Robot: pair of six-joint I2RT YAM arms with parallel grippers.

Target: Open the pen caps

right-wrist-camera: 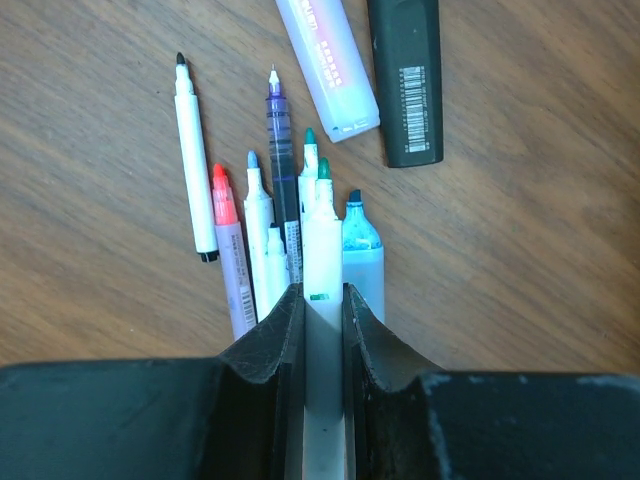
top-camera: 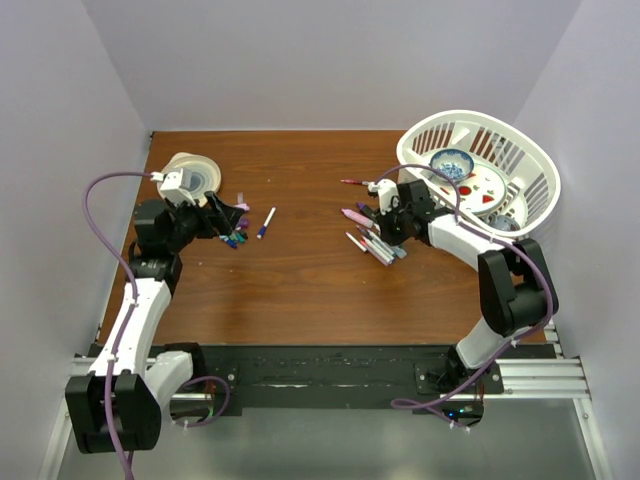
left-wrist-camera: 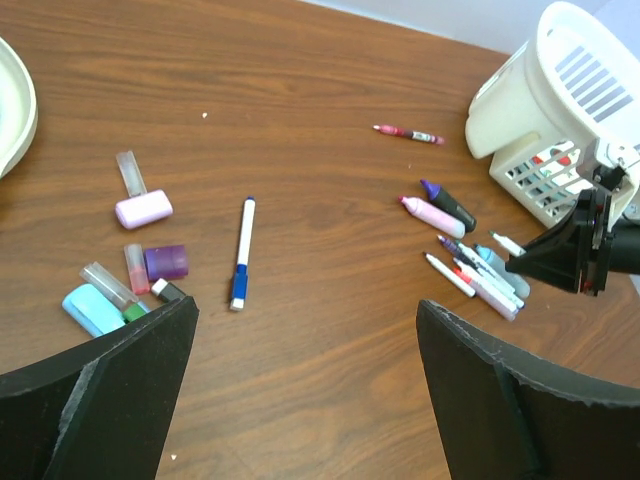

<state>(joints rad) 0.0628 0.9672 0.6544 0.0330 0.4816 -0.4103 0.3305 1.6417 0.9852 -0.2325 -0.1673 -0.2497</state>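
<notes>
Table (top-camera: 310,290): brown wood, white walls on three sides.
Basket (top-camera: 535,170): white, slatted, far right corner. Holds a blue-patterned bowl (top-camera: 452,162) and a white plate (top-camera: 482,183) with red marks.
Pale round object (top-camera: 203,163): far left, kind unclear.

Left gripper (left-wrist-camera: 307,310): released, fingers (left-wrist-camera: 100,400) spread wide, nothing between. Hangs over bare wood, left finger just beside the caps (top-camera: 235,240).

Right gripper (right-wrist-camera: 323,310): clenched on a green-tipped pen (right-wrist-camera: 322,240). Pinches the white barrel between both fingers (right-wrist-camera: 262,350), bare tip pointing away from the wrist. Sits low over the pens (top-camera: 365,243), near the basket.

Pens, right of centre: loose fan flat on the wood, tips uncapped.
- Black highlighter (right-wrist-camera: 408,80) and pink highlighter (right-wrist-camera: 325,60), side by side at the far edge of the fan.
- Teal highlighter (right-wrist-camera: 360,260), right against the held pen.
- Slim white ones on the other side: purple-tipped pen (right-wrist-camera: 280,160), blue-tipped pen (right-wrist-camera: 257,215), red-tipped pen (right-wrist-camera: 230,250), black-tipped pen (right-wrist-camera: 194,170) outermost.
- Red pen (left-wrist-camera: 408,133): alone, farther back, well apart.
- Blue-ended pen (left-wrist-camera: 241,255): alone mid-table, between caps and fan.

Caps, left side, near the round object: small scatter, off their pens.
- Pink cap (left-wrist-camera: 143,209), lying flat, next to a clear cap (left-wrist-camera: 130,172).
- Purple cap (left-wrist-camera: 166,262), beside a reddish clear cap (left-wrist-camera: 136,268).
- Light-blue cap (left-wrist-camera: 92,308), nearest the left finger.
- Green cap (left-wrist-camera: 135,312) and black cap (left-wrist-camera: 167,290), partly hidden by that finger.
</notes>
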